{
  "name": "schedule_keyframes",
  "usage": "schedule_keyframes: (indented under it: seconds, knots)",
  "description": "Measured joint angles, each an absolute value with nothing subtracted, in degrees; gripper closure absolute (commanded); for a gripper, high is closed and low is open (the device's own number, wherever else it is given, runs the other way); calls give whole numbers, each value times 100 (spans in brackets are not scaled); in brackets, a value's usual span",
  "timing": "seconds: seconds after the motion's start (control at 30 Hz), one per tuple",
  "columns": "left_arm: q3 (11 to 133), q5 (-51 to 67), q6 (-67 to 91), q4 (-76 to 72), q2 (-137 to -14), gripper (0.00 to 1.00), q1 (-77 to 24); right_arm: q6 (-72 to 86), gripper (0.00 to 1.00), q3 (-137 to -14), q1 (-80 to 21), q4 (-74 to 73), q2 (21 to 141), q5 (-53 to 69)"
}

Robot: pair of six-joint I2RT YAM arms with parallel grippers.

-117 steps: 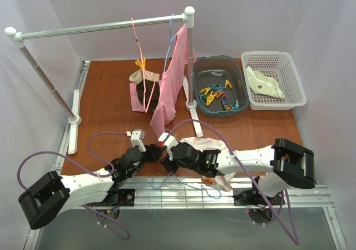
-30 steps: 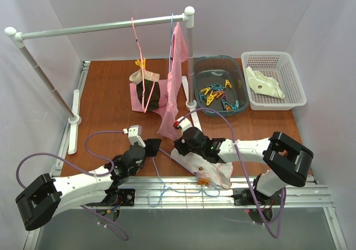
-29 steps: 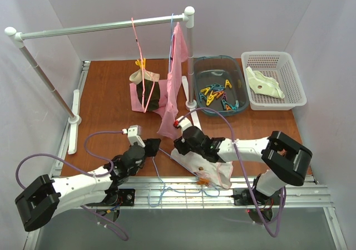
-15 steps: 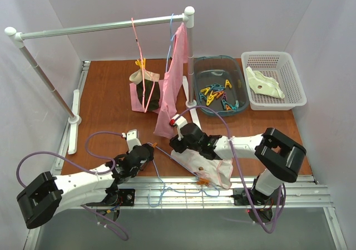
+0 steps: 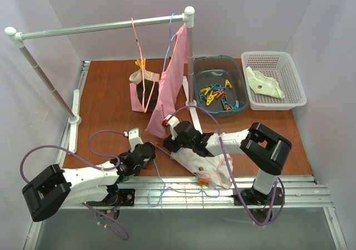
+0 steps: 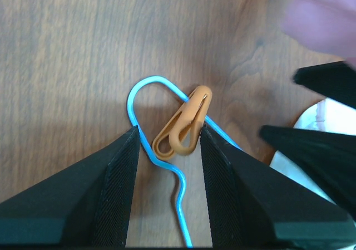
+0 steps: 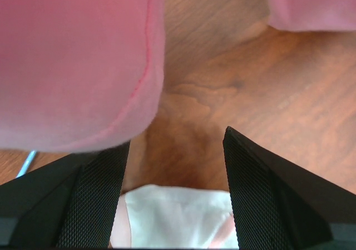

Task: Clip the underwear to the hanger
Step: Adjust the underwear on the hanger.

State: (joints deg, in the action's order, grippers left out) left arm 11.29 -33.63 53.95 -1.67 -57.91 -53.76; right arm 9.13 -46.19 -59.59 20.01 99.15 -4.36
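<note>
Right claw further left, over pale pink-edged underwear

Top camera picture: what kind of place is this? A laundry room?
Probably a robot test booth set up as a laundry corner: a drying rail with a pink garment hanging, a tub of coloured clothes pegs, and plain white walls all round.

A brown wooden tabletop was enclosed by plain white walls, seemingly lit evenly from above.
</note>
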Motion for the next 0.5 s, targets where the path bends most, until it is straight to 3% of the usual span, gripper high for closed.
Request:
schedule_keyframes:
  seconds: [0.33,0.37,0.5]
  knots:
    - [1186,-3343,4915,-1048,-6392,62,-5323,827,37,-4766,-5959,2252,10342,-14]
    - [1188,-3334,4831,-1142,-6451,63,-5315,827,24,-4724,-5959,2303,10315,-23]
    - [1188,-3273,4539,-1487,-6571,65,-5269,797,22,-4329,-5959,2368,9992,-174]
